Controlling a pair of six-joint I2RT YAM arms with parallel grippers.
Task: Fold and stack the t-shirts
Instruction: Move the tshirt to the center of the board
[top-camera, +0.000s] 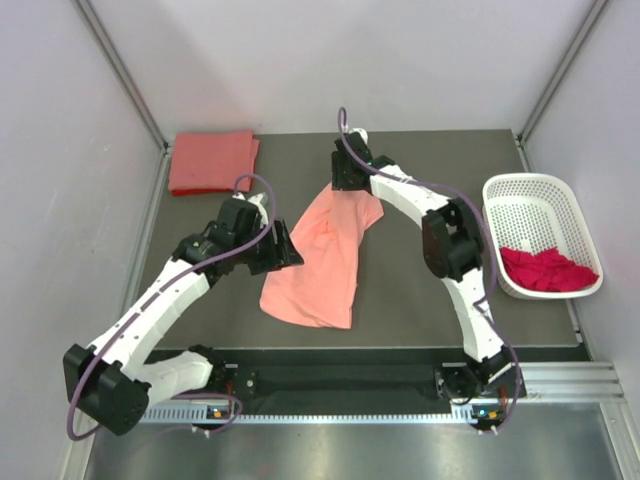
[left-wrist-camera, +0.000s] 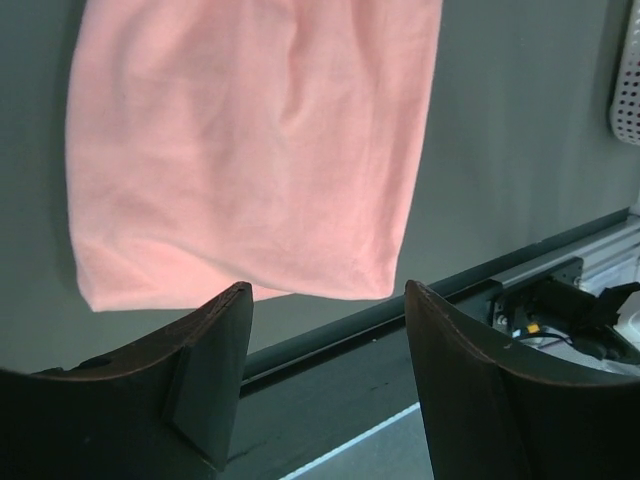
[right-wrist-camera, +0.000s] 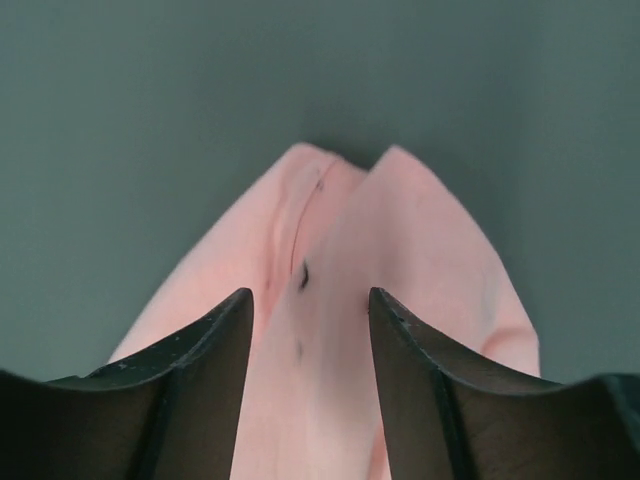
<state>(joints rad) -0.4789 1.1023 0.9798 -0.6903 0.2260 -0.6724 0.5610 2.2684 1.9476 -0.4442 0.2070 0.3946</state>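
The salmon-pink t-shirt (top-camera: 325, 255) lies broadly spread in the middle of the dark mat. It also shows in the left wrist view (left-wrist-camera: 250, 140) and the right wrist view (right-wrist-camera: 340, 260). My left gripper (top-camera: 288, 248) is open and empty beside the shirt's left edge (left-wrist-camera: 325, 300). My right gripper (top-camera: 345, 182) is over the shirt's far end, jaws apart with the cloth lying between and under them (right-wrist-camera: 310, 300). The coral-red t-shirt (top-camera: 212, 160) lies folded at the back left. The magenta-red t-shirt (top-camera: 545, 270) is crumpled in the basket.
The white perforated basket (top-camera: 530, 182) stands at the right edge of the mat. A black rail (top-camera: 340, 375) runs along the mat's near edge between the arm bases. Grey walls close in the left, right and back.
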